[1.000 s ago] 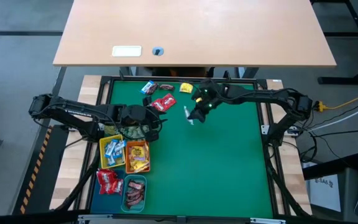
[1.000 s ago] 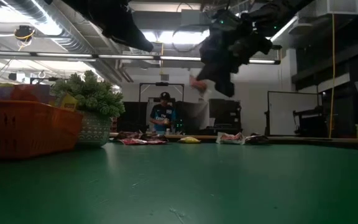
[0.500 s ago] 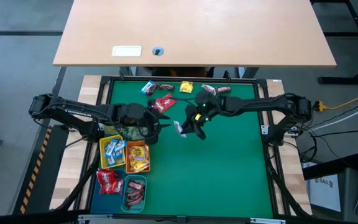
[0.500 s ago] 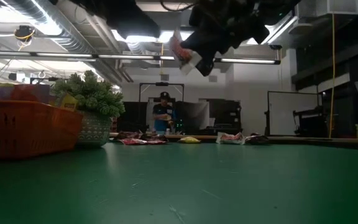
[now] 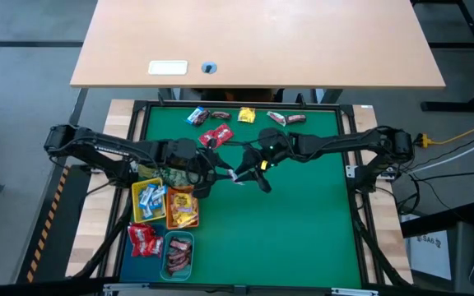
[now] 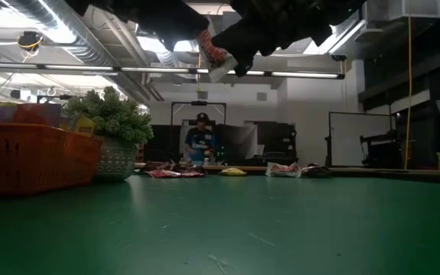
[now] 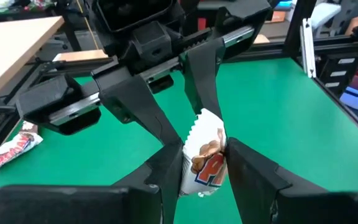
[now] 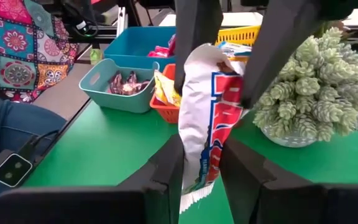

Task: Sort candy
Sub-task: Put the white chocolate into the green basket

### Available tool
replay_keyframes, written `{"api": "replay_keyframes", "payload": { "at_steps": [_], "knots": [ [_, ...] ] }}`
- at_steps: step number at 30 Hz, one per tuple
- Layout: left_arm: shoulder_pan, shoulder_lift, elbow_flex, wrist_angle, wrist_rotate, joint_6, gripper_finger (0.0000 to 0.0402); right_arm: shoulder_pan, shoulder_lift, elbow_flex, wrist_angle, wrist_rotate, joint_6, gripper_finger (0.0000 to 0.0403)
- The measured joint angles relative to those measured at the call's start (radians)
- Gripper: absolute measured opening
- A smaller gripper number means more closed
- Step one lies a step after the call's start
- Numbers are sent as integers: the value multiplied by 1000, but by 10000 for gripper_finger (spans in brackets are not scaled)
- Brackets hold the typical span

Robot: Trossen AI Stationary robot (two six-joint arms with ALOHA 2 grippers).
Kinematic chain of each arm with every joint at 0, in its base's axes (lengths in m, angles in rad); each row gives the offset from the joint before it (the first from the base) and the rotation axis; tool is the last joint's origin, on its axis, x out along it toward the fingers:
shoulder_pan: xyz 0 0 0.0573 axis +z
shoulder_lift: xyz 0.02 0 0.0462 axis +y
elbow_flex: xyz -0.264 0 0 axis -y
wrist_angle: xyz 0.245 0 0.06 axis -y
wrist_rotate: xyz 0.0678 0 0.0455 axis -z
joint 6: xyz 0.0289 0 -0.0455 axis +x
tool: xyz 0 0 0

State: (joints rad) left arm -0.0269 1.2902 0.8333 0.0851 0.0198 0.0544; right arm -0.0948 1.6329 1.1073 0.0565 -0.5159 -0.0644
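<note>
Candy is spread over three places on the green bench [image 5: 303, 222]. One white wrapper [image 5: 235, 174] with red and blue print hangs in mid-air above the mat, between the two arms, and only the right end effector pinches it so far. The right end effector [image 5: 242, 173] grips one end, its fingers [image 8: 166, 168] narrow and pressed against the wrapper's sides. The left end effector [image 5: 225, 172] has its fingers around the other end, not yet closed on the packet [image 7: 205, 158]. From the low camera the packet [image 6: 214, 59] sits high above the bench under the two dark arms.

Along the far edge of the mat lie loose pieces: a blue-white one [image 5: 196, 116], a dark bar [image 5: 219, 116], two red packets [image 5: 216, 136], a yellow square [image 5: 246, 116] and two more [image 5: 285, 118] to its right.

Near the left arm stand four trays with sorted sweets: yellow [image 5: 136, 203] with blue-white wrappers, orange [image 5: 169, 215] with yellow squares, blue [image 5: 130, 247] with red packets, teal [image 5: 167, 256] with dark bars. A spiky plant [image 8: 306, 87] in a pot stands just behind the yellow and orange trays.

A person [image 6: 198, 143] shows in the room beyond the bench.
</note>
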Motion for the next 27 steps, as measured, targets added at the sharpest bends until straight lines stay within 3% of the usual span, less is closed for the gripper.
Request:
{"api": "replay_keyframes", "payload": {
  "at_steps": [14, 27],
  "knots": [
    [0, 10, 1, -1, -2, 0, 116, -3, 0, 0, -2, 14, -2, 95],
    [0, 10, 1, -1, -2, 0, 18, -3, 0, 0, -2, 32, -3, 113]
  ]
}}
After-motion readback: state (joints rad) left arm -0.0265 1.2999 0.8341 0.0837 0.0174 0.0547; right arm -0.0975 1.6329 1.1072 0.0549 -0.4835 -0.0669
